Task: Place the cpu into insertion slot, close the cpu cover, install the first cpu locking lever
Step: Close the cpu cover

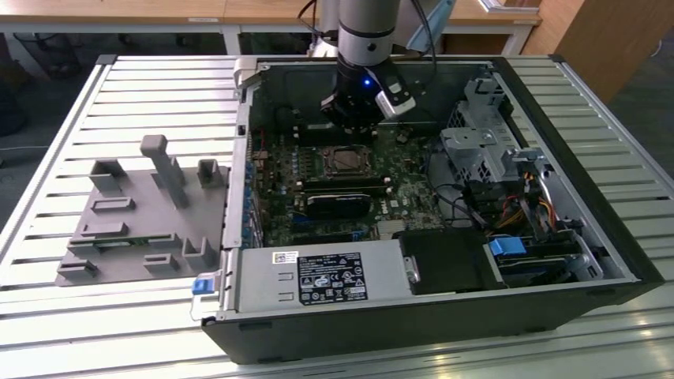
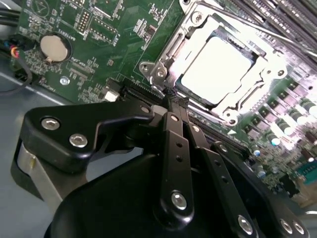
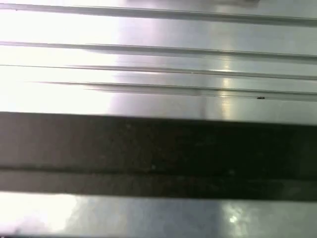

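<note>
The cpu (image 2: 215,69) lies flat in the insertion slot (image 1: 325,162) on the green motherboard, its pale metal top showing through the window of the cpu cover (image 2: 168,54). The cover's silvery frame lies down over the chip. A thin metal lever rod (image 2: 282,38) runs along the socket's side away from the fingers. My gripper (image 2: 173,99) hangs just above the board at the socket's edge, fingers drawn together with nothing seen between them. In the exterior view the gripper (image 1: 353,130) sits over the back edge of the cpu (image 1: 345,162).
The open black computer case (image 1: 589,284) encloses the board. Inside are a power supply (image 1: 316,276), a drive cage (image 1: 479,150) with cables, and black memory sticks (image 1: 342,185). A grey fixture (image 1: 137,213) stands on the slatted table at the exterior view's left. A coin battery (image 2: 52,47) sits on the board.
</note>
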`<act>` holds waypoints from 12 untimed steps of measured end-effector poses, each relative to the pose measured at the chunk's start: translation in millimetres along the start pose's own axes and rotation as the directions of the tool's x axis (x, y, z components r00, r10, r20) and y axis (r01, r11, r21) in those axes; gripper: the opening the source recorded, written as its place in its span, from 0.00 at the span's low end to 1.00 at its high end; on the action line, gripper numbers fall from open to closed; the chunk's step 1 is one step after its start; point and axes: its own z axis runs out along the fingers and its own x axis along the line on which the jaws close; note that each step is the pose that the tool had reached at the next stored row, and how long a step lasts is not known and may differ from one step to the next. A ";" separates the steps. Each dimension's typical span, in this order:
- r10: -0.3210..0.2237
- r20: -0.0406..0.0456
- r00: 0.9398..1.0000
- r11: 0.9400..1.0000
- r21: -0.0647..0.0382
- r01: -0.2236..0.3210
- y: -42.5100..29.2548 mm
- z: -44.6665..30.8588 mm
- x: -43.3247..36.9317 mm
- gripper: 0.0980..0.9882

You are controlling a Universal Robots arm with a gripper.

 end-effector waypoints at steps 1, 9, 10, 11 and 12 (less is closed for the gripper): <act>0.000 0.000 1.000 1.000 0.000 0.000 0.1 -0.5 0.0 0.01; 0.000 0.000 1.000 1.000 0.000 0.000 -3.0 -0.6 0.0 0.01; 0.000 0.000 1.000 1.000 0.000 0.000 -3.5 -0.6 0.1 0.01; 0.000 0.000 1.000 1.000 0.000 0.000 -3.9 -0.6 0.1 0.01; 0.000 0.000 1.000 1.000 0.000 0.000 -4.3 -0.7 0.1 0.01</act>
